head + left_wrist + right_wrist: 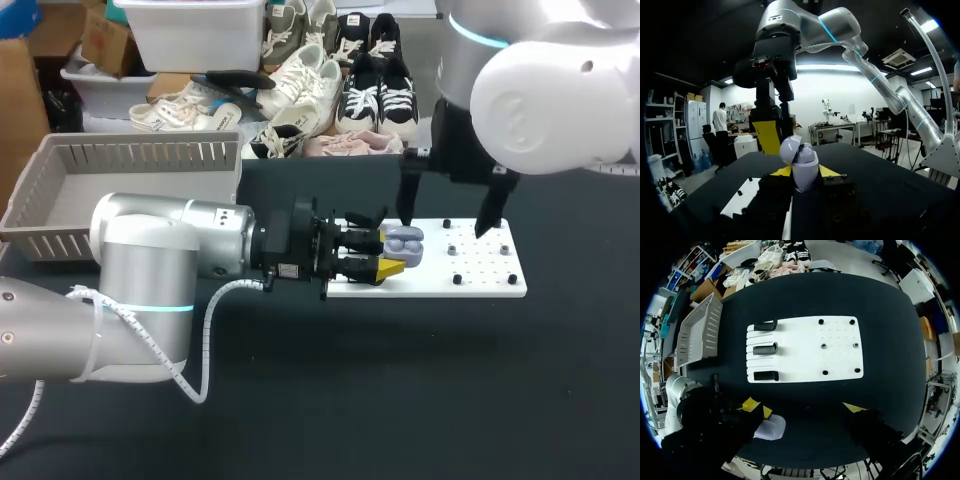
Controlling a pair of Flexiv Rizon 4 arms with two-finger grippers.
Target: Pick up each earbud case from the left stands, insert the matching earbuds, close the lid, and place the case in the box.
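Note:
A pale lilac earbud case [404,245] hangs over the near left part of the white board [480,285]. My left gripper [385,253] is shut on it from both sides. In the left wrist view the case [801,162] stands between the yellow fingertips [828,171], and its lid looks tipped open. My right gripper [446,222] hangs open above the board's right half, with nothing between its fingers. Seen from the right wrist, the case [771,427] is beside one finger of the right gripper [801,406]. Three black stands [765,348] sit bare on the board [800,335].
Several small black pegs [823,346] dot the board's other half. A grey slatted basket [60,240] stands at the table's back left, and the right wrist view also shows this basket [700,330]. Dark tabletop [400,380] lies in front of the board.

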